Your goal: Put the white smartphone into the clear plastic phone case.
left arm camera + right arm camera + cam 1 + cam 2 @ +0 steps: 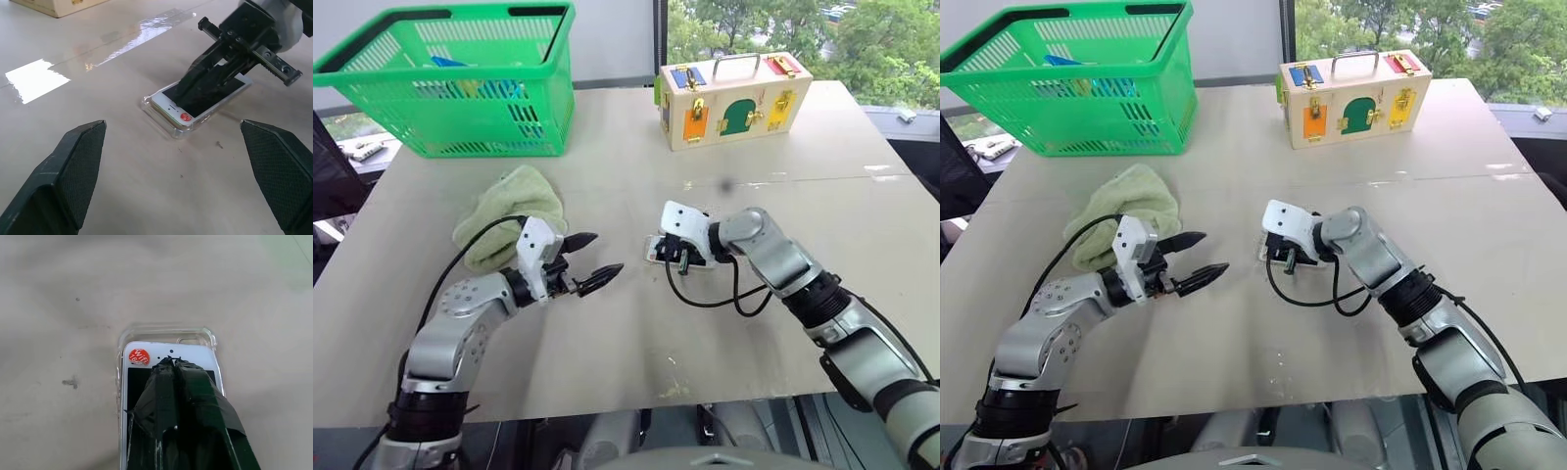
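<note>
Two grippers work over the beige table [636, 343], and they stand in opposite states. The right gripper [172, 361] has its black fingers pressed together with no gap, and their tips rest on the screen of the white smartphone [172, 106], near the end that bears a small red round sticker [139, 356]; nothing is clasped between them. That phone lies face up, not fully seated in the clear plastic phone case [166, 330], whose transparent rim shows just past the phone's top end and along its side. Phone and case sit together near the middle of the table, under the right gripper. The left gripper [589, 259] hovers just beside them, its fingers spread wide and empty, pointing toward the phone. A pale green cloth [509, 211] lies crumpled behind the left arm. At the far edge stand a green basket [372, 73] and, well apart from it, a wooden latch box [734, 98] with coloured doors
</note>
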`<state>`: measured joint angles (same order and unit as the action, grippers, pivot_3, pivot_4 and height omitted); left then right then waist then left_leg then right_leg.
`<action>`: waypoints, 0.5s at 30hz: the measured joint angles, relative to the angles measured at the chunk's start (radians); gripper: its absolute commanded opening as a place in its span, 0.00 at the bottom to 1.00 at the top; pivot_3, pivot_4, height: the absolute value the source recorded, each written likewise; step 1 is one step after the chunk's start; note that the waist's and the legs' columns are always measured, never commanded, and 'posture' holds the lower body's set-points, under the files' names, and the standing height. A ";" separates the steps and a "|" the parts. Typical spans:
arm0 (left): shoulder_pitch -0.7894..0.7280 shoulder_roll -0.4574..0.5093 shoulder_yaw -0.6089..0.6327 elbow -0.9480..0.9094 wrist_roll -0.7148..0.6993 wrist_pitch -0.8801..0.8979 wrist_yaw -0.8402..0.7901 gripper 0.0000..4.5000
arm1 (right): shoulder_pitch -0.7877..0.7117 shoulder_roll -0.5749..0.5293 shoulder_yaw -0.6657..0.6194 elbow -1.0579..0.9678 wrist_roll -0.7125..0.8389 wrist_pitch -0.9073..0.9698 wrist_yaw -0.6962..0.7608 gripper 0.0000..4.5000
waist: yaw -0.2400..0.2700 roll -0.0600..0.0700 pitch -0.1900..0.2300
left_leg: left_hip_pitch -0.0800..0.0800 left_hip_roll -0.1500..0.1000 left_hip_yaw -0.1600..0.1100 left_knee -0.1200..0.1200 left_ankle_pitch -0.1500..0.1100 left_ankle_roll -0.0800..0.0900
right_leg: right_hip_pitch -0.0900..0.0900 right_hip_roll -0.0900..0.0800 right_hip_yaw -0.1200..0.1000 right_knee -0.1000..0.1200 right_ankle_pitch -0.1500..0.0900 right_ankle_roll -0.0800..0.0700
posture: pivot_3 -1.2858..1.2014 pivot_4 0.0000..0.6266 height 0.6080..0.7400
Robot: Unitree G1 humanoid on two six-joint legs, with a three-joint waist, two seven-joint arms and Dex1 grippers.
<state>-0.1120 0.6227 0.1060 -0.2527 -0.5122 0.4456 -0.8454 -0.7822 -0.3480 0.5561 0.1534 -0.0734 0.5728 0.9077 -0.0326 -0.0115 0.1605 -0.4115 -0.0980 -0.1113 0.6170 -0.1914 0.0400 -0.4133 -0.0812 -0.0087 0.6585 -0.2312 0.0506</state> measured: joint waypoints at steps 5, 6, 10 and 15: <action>-0.009 0.000 -0.010 -0.001 0.002 0.011 0.008 1.00 | 0.016 0.001 0.016 0.014 -0.037 -0.061 0.002 0.02 | 0.000 0.000 -0.009 | 0.002 0.000 0.000 0.000 -0.001 -0.001 | 0.002 0.000 0.000 0.000 0.000 0.000 | 0.52 0.24 1.00; -0.012 0.000 -0.013 -0.001 0.002 0.012 0.012 1.00 | 0.019 0.001 0.018 0.016 -0.047 -0.076 0.002 0.02 | 0.000 -0.001 -0.010 | 0.002 0.000 0.000 0.000 -0.001 -0.001 | 0.002 0.000 0.000 0.000 0.000 0.000 | 0.52 0.24 1.00; -0.019 0.000 -0.020 -0.001 0.008 0.017 0.016 1.00 | 0.034 0.008 0.008 0.024 -0.061 -0.105 -0.001 0.02 | 0.001 -0.001 -0.012 | 0.007 0.000 0.000 -0.002 -0.002 -0.002 | 0.007 0.000 0.000 -0.001 -0.001 0.000 | 0.52 0.24 1.00; -0.021 0.000 -0.023 -0.001 0.012 0.025 0.021 1.00 | 0.105 0.032 -0.113 -0.026 0.028 -0.044 -0.002 0.02 | 0.006 0.000 -0.010 | 0.009 0.000 0.000 -0.004 -0.002 -0.002 | 0.009 0.000 0.000 -0.001 -0.003 0.000 | 0.52 0.24 1.00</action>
<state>-0.1331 0.6228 0.0829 -0.2532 -0.5003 0.4710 -0.8247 -0.6773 -0.3163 0.4427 0.1272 -0.0452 0.5292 0.9057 -0.0268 -0.0119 0.1507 -0.4021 -0.0978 -0.1115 0.6132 -0.1932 0.0375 -0.4047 -0.0813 -0.0082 0.6573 -0.2339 0.0505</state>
